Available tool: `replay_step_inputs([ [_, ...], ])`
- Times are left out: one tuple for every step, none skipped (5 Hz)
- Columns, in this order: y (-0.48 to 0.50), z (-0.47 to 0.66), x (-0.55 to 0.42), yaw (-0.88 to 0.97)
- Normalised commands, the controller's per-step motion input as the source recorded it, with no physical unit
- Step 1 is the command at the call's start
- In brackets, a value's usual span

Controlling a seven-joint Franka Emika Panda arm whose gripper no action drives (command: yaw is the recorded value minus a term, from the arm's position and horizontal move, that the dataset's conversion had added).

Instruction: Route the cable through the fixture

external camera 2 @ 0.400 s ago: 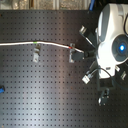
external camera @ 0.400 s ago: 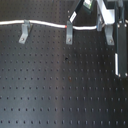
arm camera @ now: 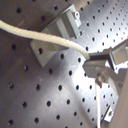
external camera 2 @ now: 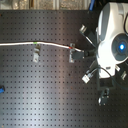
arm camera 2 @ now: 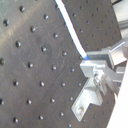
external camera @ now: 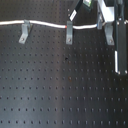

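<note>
The white cable (external camera: pixel 45 23) runs from the first exterior view's left edge across the first grey clip (external camera: pixel 23 33) to the second clip (external camera: pixel 69 34), where its red band (external camera: pixel 67 26) sits. In the second exterior view the cable (external camera 2: pixel 20 44) shows its green band (external camera 2: pixel 35 44) at the first clip (external camera 2: pixel 36 54) and its red band (external camera 2: pixel 72 47) at the second clip (external camera 2: pixel 74 54). My gripper (external camera 2: pixel 84 50) is shut on the cable just past the second clip. Both wrist views show the fingers (arm camera: pixel 96 62) (arm camera 2: pixel 98 61) pinching it.
A third grey clip (external camera: pixel 107 33) stands further along the row in the first exterior view, beside the arm's dark body (external camera: pixel 121 40). The black perforated board (external camera: pixel 60 90) fills the view. A small blue item (external camera 2: pixel 2 90) lies at the second exterior view's left edge.
</note>
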Motion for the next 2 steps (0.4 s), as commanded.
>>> replay_step_inputs([
  [-0.016,-0.38,0.047,0.0],
  [0.003,-0.4,0.061,0.01],
])
